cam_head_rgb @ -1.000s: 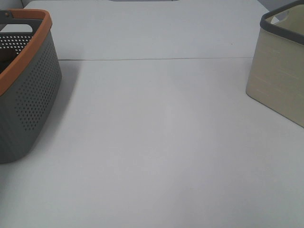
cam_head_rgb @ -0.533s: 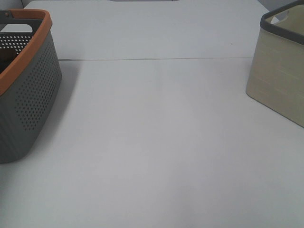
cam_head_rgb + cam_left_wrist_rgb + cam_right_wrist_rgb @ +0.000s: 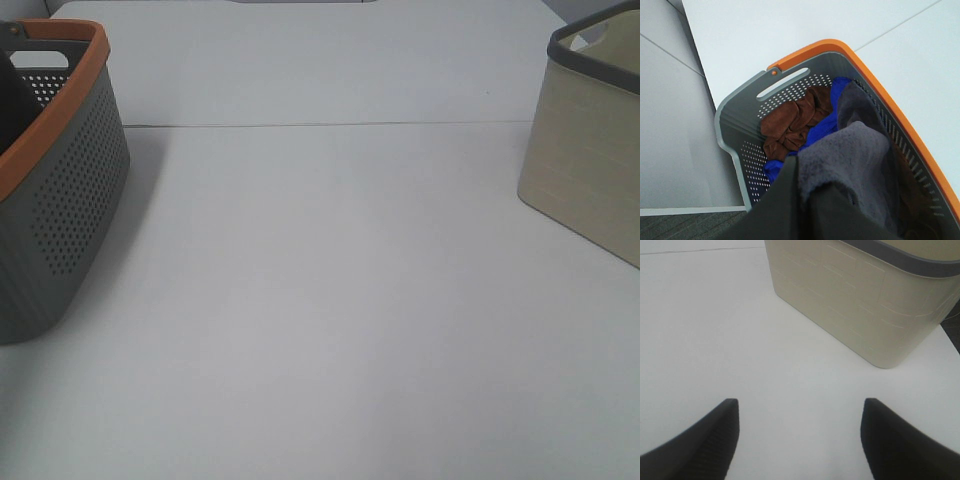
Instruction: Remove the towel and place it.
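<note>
The towel (image 3: 855, 150), a dark charcoal soft cloth, hangs bunched from my left gripper (image 3: 805, 200), which is shut on it over the grey basket with an orange rim (image 3: 740, 130). In the exterior high view the basket (image 3: 70, 190) stands at the left edge, and a dark shape (image 3: 12, 95) shows inside it against the rim. I cannot tell there whether it is towel or gripper. My right gripper (image 3: 800, 407) is open and empty, well above the white table, close to the beige bin (image 3: 865, 305).
A brown cloth (image 3: 795, 120) and a blue cloth (image 3: 825, 127) lie in the basket under the towel. The beige bin with a dark rim (image 3: 590, 150) stands at the right edge of the white table (image 3: 330, 300). A seam crosses the table's far part.
In the exterior high view a dark shape has risen into sight inside the basket at the left edge. Nothing else has moved.
</note>
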Controlling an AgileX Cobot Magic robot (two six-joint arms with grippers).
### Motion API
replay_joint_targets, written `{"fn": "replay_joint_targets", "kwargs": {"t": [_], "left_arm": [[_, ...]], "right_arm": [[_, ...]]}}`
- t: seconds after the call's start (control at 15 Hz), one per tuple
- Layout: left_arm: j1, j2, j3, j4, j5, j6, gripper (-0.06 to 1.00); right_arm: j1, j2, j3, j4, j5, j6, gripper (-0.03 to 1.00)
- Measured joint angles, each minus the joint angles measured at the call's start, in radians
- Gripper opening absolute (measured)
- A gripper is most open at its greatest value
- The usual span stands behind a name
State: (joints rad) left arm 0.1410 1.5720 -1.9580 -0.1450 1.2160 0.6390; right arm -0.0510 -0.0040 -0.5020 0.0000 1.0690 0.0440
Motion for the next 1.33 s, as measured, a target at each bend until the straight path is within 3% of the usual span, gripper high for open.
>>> {"fn": "replay_joint_targets", "kwargs": {"t": [0.2,0.4,0.53,0.67,0.73,0.87,1.07,1.33], "left_arm": [[0.0,-0.069,-0.001,-0.05,0.0,0.0,0.0],[0.0,-0.102,-0.017,-0.114,0.003,0.0,0.0],[-0.005,-0.103,-0.058,-0.177,0.005,-0.015,0.0],[-0.057,-0.104,-0.126,-0.198,0.006,-0.038,0.0],[-0.135,-0.095,-0.18,-0.2,0.006,-0.047,0.0],[-0.255,-0.056,-0.259,-0.142,0.008,-0.077,0.0],[-0.439,0.066,-0.425,0.034,0.009,-0.191,0.0],[-0.607,0.217,-0.613,0.178,0.009,-0.296,0.0]], "right_arm": [[0.0,0.0,0.0,0.011,0.0,0.0,0.61],[0.0,0.002,-0.017,0.079,-0.007,-0.024,0.61],[0.0,0.059,-0.041,0.176,-0.012,-0.1,0.61],[0.0,0.155,-0.057,0.269,-0.035,-0.175,0.61],[0.0,0.224,-0.069,0.325,-0.054,-0.226,0.61],[0.0,0.322,-0.087,0.382,-0.093,-0.299,0.61],[0.0,0.411,-0.102,0.422,-0.182,-0.331,0.61],[0.0,0.484,-0.112,0.442,-0.215,-0.341,0.61]]}}
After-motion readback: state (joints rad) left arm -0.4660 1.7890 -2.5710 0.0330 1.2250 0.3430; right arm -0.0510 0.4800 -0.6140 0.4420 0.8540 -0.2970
